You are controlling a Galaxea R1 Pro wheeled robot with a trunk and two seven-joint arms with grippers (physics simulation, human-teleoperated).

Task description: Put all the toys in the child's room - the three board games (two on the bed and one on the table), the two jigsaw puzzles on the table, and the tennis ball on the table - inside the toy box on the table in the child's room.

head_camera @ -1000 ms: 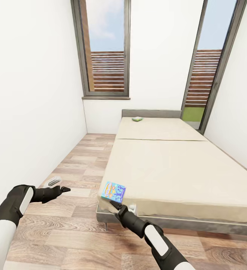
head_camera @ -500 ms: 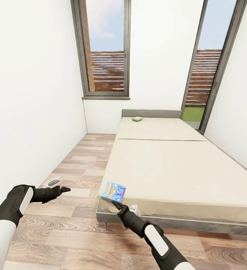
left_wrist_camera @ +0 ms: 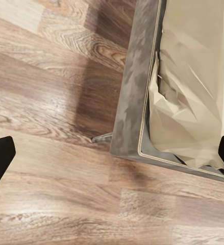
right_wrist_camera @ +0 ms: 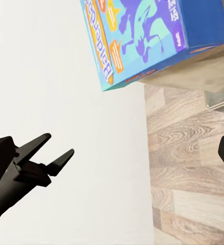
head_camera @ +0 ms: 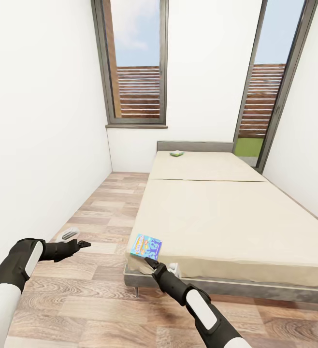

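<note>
A blue board game (head_camera: 146, 247) lies on the near left corner of the bed (head_camera: 226, 217), overhanging the mattress edge a little. A second, white-green board game (head_camera: 177, 153) rests far off by the headboard. My right gripper (head_camera: 150, 264) is open, just below and in front of the blue box without touching it. In the right wrist view the blue box (right_wrist_camera: 152, 35) sits off to one side of the gap between the fingers of the right gripper (right_wrist_camera: 112, 153). My left gripper (head_camera: 79, 244) hangs open over the floor left of the bed, seen in its wrist view (left_wrist_camera: 112, 150) over the bed's corner.
A white wall (head_camera: 38, 145) runs close along the left. Wood floor (head_camera: 106, 212) forms a narrow aisle between wall and bed. The bed's grey frame (left_wrist_camera: 134, 92) and a thin leg (head_camera: 137, 291) stand at the near corner. A window and a glass door (head_camera: 270, 96) are behind.
My right gripper has crept slightly to the right under the blue box. The left arm and the boxes stay where they were.
</note>
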